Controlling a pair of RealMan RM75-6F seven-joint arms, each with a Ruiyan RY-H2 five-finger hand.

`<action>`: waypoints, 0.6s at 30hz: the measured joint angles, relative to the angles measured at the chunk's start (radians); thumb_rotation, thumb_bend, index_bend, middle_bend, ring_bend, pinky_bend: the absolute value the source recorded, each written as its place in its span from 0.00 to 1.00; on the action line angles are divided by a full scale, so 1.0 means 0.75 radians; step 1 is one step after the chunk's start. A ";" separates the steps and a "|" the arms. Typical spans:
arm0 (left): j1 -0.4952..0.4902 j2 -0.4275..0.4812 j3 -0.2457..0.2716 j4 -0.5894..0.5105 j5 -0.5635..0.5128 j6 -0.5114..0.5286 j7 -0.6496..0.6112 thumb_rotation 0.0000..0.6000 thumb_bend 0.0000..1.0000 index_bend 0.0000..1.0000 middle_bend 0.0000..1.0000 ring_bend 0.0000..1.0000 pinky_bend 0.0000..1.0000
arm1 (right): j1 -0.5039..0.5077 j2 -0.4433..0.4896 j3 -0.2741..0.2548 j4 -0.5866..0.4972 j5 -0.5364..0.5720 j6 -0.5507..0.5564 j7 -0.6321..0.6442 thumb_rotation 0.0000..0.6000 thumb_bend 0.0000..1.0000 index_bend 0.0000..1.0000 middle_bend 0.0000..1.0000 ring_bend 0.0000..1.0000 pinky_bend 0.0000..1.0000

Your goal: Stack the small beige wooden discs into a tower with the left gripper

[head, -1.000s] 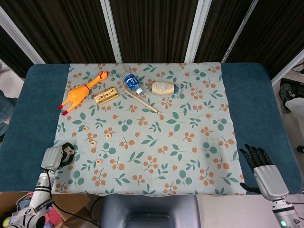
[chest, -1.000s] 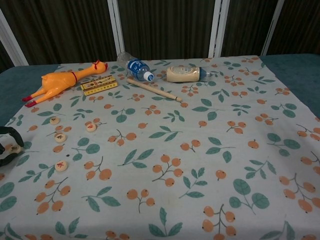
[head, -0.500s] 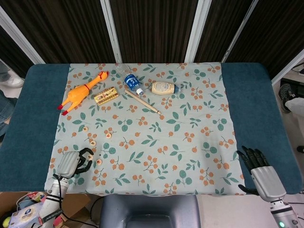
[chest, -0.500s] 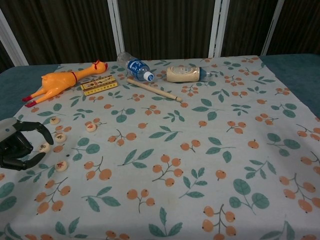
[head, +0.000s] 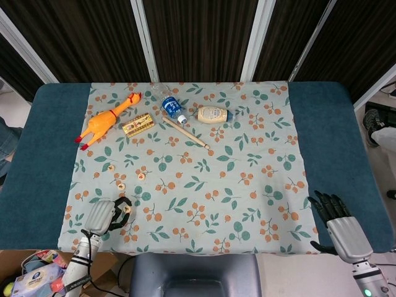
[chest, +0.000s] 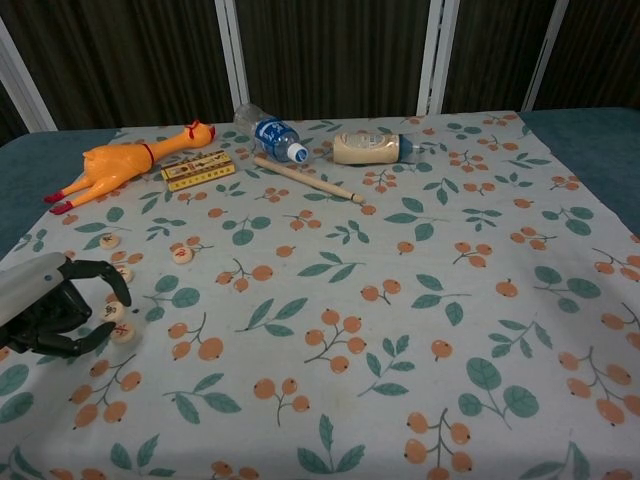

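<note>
Since a second ago the left hand (chest: pixel 55 305) has come in from the near-left edge onto the floral cloth (head: pixel 247 204), and its fingers (chest: pixel 100 275) are now curled in a loose cage over the nearest discs (chest: pixel 118 322), one of them touching or almost touching a fingertip; whether any disc is actually pinched I cannot tell, since the dark fingers hide the contact. At the near right, the right hand (head: pixel 343 226) hangs off the table edge with its fingers spread and nothing in them.

A little farther than the left hand lie the other small beige discs, scattered flat on the cloth on the left side: one (chest: pixel 123 272) just beyond the fingertips, one (chest: pixel 183 254) to its right, one (chest: pixel 110 240) farther left. None sits on another yet, so the tower is not begun.

These discs look light, stiff and smooth (likely to skid on cloth if nudged sideways). My judgement is that each is best taken by its rim, thumb against a finger, and lowered flat.

Farther still, well apart from the discs, lie a rubber chicken (head: pixel 105 120), a small gold box (head: pixel 138 125), a wooden stick (head: pixel 184 132), a blue-labelled bottle (head: pixel 172 107) and a cream squeeze bottle (head: pixel 212 114).
</note>
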 measured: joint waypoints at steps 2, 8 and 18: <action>0.001 -0.010 0.000 0.028 0.001 0.006 0.010 1.00 0.43 0.49 1.00 1.00 1.00 | 0.002 -0.002 0.000 0.000 0.001 -0.008 -0.006 1.00 0.18 0.00 0.00 0.00 0.03; 0.002 -0.021 0.016 0.068 0.008 0.002 0.015 1.00 0.43 0.47 1.00 1.00 1.00 | 0.004 -0.003 0.000 -0.004 0.004 -0.011 -0.010 1.00 0.18 0.00 0.00 0.00 0.03; 0.001 -0.013 0.029 0.067 0.011 -0.013 0.012 1.00 0.43 0.45 1.00 1.00 1.00 | 0.000 -0.002 -0.003 -0.004 -0.001 -0.003 -0.008 1.00 0.18 0.00 0.00 0.00 0.03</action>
